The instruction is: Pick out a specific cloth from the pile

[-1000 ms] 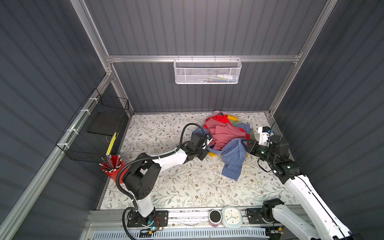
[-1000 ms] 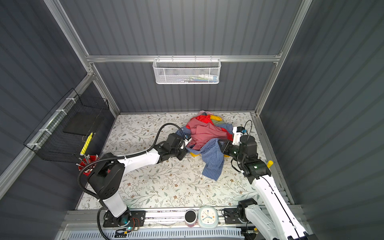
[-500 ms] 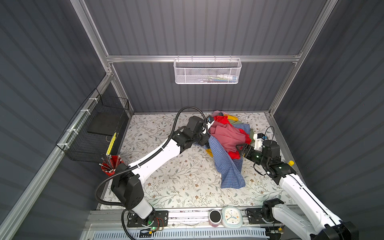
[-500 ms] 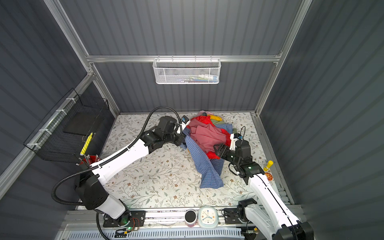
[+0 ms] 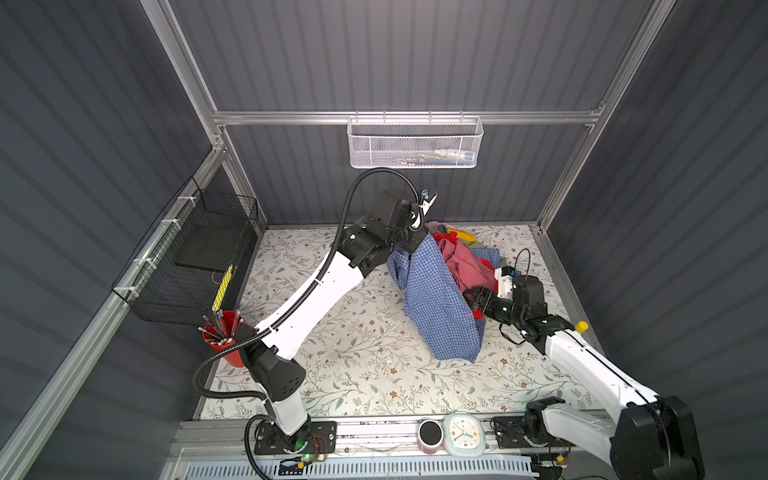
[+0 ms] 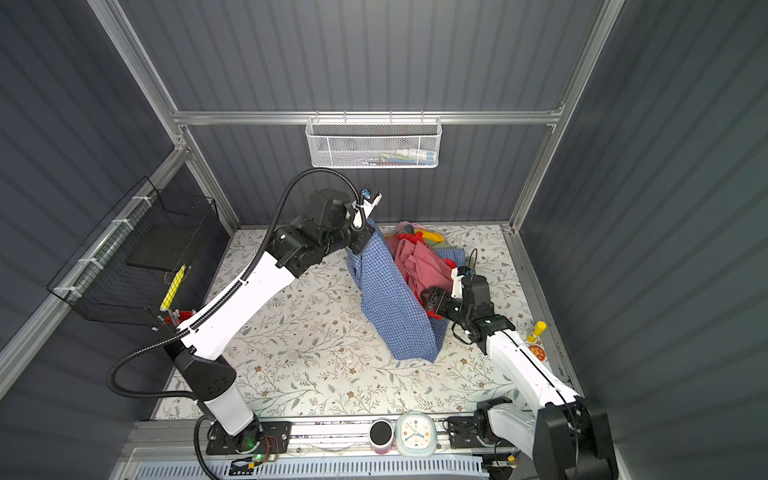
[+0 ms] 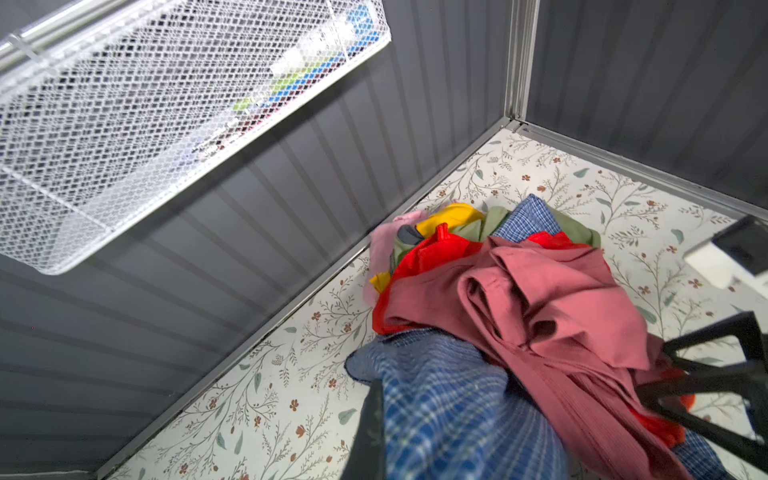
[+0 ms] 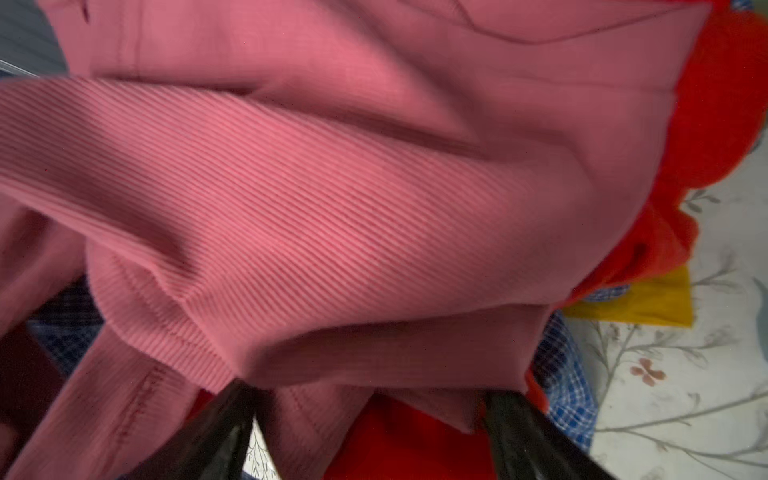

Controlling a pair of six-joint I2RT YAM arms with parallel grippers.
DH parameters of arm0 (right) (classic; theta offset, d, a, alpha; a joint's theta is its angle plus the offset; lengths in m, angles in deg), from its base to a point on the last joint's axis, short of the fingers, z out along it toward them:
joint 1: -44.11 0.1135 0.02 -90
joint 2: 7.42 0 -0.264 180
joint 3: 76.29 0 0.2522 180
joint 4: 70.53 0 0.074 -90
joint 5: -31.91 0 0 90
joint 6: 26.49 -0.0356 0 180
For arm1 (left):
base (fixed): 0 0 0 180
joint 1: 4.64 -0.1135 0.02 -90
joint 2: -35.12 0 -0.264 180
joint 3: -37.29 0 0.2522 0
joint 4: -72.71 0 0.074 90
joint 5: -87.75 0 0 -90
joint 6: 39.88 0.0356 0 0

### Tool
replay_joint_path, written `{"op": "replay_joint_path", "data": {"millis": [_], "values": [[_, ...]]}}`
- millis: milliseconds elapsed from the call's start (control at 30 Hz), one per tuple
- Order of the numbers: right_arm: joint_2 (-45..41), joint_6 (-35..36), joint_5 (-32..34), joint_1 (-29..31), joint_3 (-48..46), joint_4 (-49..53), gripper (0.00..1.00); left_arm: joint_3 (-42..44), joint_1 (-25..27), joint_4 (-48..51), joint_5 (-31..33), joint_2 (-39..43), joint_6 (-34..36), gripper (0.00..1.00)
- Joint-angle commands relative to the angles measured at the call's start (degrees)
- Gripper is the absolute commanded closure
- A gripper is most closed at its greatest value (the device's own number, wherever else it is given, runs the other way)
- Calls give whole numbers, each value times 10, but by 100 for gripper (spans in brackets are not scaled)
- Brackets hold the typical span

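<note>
The left gripper (image 5: 417, 244) is clamped on the thin blue-and-white small-checked shirt (image 5: 440, 307). The shirt hangs right of centre in both top views, its lower end on the floral-printed tabletop (image 5: 353, 353). Just behind it lies the mixed heap of red, dusty-pink, olive and yellow garments (image 5: 463, 259). The right gripper (image 8: 368, 390) has its jaws apart against the heap's ribbed dusty-pink garment (image 8: 332, 187).

The left arm (image 5: 316, 291) reaches up high toward the back edge of the table (image 5: 353, 365), left gripper (image 5: 411, 248) pinched tight; the right arm (image 5: 590, 365) sits low by the right edge, right gripper (image 5: 473, 300) spread wide.
</note>
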Motion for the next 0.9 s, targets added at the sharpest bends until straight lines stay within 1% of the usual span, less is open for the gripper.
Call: {"op": "replay_joint_path", "data": {"millis": [0, 33, 67, 233, 367, 467, 733, 867], "values": [[20, 18, -9, -3, 7, -23, 13, -68, 4, 30, 29, -16, 11, 100], [26, 19, 13, -4, 6, -25, 12, -82, 4, 30, 40, -19, 13, 100], [32, 19, 17, -4, 5, -25, 11, -94, 4, 30, 48, -20, 16, 100], [73, 19, 18, -11, 10, -36, 11, -163, 4, 32, 87, -36, 36, 100], [89, 19, 18, -16, 16, -38, 10, -199, 4, 33, 115, -41, 48, 100], [89, 20, 22, -18, 16, -40, 8, -200, 4, 19, 145, -29, 58, 100], [102, 18, 30, -29, 17, -33, 8, -151, 4, -50, 228, 32, 84, 100], [114, 13, 32, -32, 20, -35, 8, -157, 4, -72, 241, 46, 108, 100]]}}
